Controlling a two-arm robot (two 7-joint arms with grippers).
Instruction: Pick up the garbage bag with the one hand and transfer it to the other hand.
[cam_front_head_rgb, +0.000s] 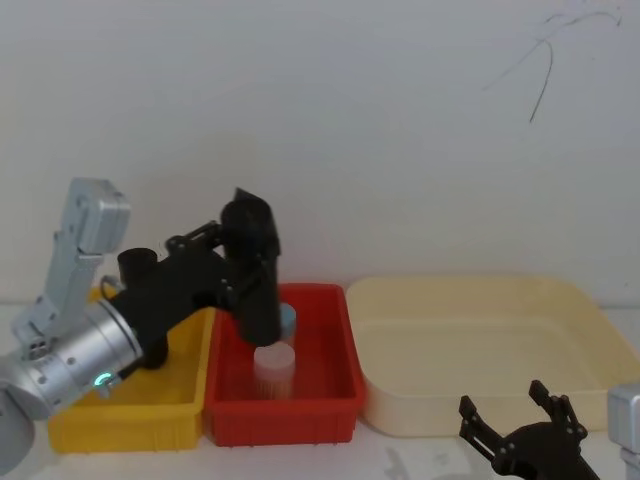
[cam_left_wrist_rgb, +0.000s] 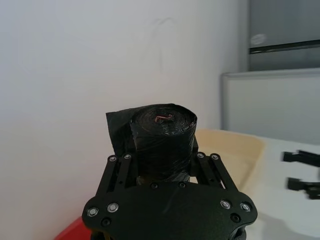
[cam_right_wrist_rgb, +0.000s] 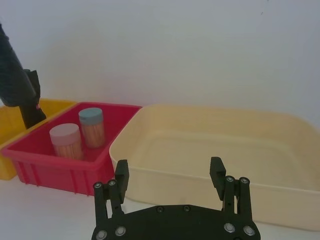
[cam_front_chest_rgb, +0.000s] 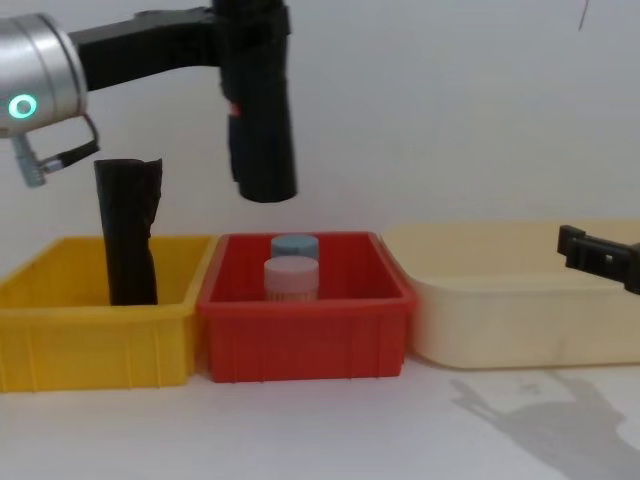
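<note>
Hanging upright over the red bin, the bag sits clamped by its upper part in our left claw, and we judge it stiff, light, slick, so our spread-open right claw should take the free lower half.

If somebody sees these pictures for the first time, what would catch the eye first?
The thick black garbage bag, clamped roughly upright in the left claw and hanging in the air above the red bin. Next, the right claw, open and low in front of the cream tray, and a slimmer black roll standing in the yellow bin.
</note>
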